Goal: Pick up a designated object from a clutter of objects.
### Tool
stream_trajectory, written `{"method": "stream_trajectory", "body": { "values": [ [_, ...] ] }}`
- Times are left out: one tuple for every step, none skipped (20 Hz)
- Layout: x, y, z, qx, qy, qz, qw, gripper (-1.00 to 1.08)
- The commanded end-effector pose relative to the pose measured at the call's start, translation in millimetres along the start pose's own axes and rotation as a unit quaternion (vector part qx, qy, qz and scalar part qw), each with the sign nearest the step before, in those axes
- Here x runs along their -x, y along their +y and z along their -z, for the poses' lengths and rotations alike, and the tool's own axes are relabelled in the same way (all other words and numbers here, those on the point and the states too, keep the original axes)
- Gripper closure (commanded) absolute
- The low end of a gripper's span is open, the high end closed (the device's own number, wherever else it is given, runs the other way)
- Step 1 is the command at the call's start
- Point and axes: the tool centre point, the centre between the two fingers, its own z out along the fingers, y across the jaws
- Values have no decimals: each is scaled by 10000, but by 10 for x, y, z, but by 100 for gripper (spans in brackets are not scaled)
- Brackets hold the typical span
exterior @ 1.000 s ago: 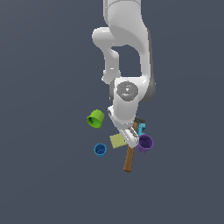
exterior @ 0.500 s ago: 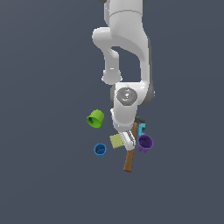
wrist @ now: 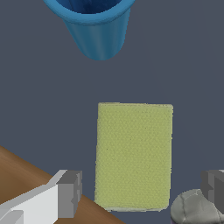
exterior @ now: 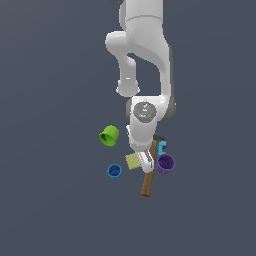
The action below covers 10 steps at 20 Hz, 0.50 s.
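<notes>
End effector point(wrist: 140, 192) spread wide astride the yellow-green pad point(wrist: 133, 155), blue cup point(wrist: 98, 26) near

In the exterior view, the arm's wrist covers the right side of the yellow-green pad point(exterior: 132, 161) and the head end of the hammer point(exterior: 147, 183). The gripper point(exterior: 145, 163) fingertips are too small there to tell apart. The arm's upper links run past the frame's edge. The grey ball does not show in this view.

In the wrist view, the frame edge cuts off the blue cup point(wrist: 99, 24), the hammer handle point(wrist: 26, 173) and the grey ball point(wrist: 194, 209). The far gripper finger point(wrist: 215, 186) is cropped at the frame's side.
</notes>
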Motion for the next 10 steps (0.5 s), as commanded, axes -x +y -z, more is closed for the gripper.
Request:
{"method": "stream_trajectory", "body": {
  "values": [
    [2, 5, -74, 4, -1, -3, 10000, -92],
    [1, 7, -116, 4, -1, -6, 10000, -92],
    [1, 9, -165, 4, 0, -9, 10000, -92],
    [1, 11, -219, 3, 0, -11, 10000, -92],
    [2, 12, -273, 3, 0, -13, 10000, -92],
    [2, 13, -320, 3, 0, -16, 10000, -92],
    [1, 13, -359, 2, 0, -18, 10000, -92],
    [3, 12, -392, 2, 0, -18, 10000, -92],
    [1, 11, -418, 2, 0, -21, 10000, -92],
    [1, 9, -437, 2, 0, -21, 10000, -92]
  ]
}}
